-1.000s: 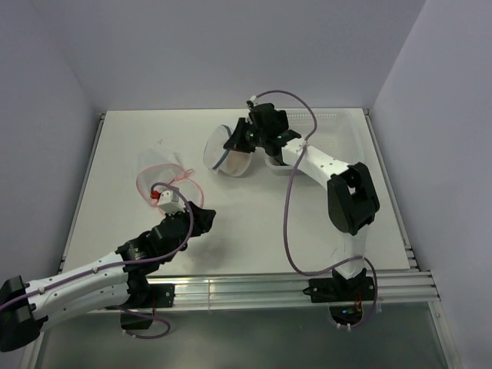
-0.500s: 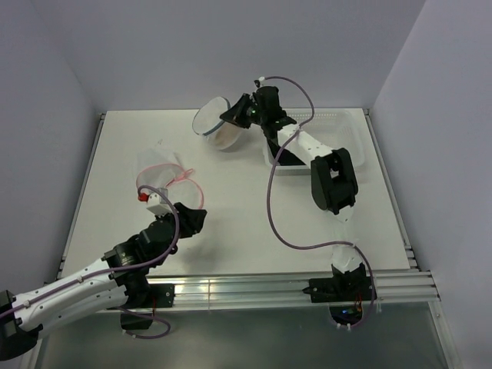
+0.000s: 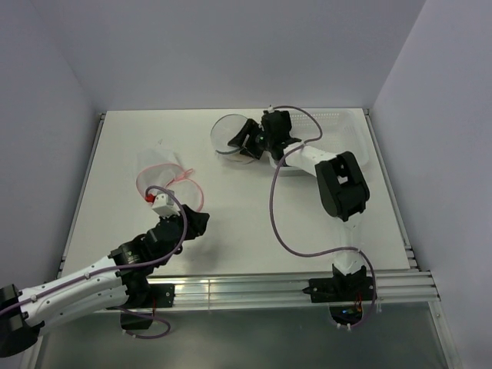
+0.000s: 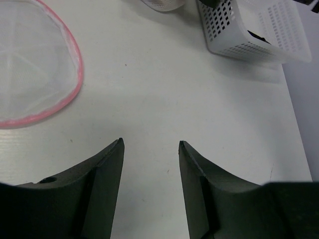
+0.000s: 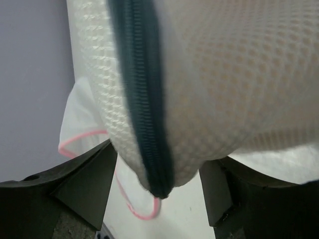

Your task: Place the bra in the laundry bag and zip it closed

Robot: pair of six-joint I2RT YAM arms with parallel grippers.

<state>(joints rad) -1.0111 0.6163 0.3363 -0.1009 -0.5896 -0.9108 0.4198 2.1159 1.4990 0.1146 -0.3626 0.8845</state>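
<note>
The laundry bag (image 3: 234, 137), a round white mesh pouch with a dark zipper (image 5: 142, 99), sits tilted at the back of the table. Its zippered rim hangs between the wide-apart fingers of my right gripper (image 3: 250, 138), which stands open around it (image 5: 159, 159). A second mesh bag, white with a pink edge, lies on the left part of the table. It fills the upper left of the left wrist view (image 4: 30, 74). My left gripper (image 3: 201, 223) hovers open over bare table to the right of the second bag, with nothing between its fingers.
A white perforated basket (image 3: 338, 127) stands at the back right, just behind the right arm, and shows in the left wrist view (image 4: 259, 30). Grey walls close off the back and both sides. A metal rail (image 3: 254, 288) runs along the near edge.
My right gripper has opened its jaws and come down from the raised position, and the laundry bag has dropped toward the table. The left arm shifted slightly right, still open.
</note>
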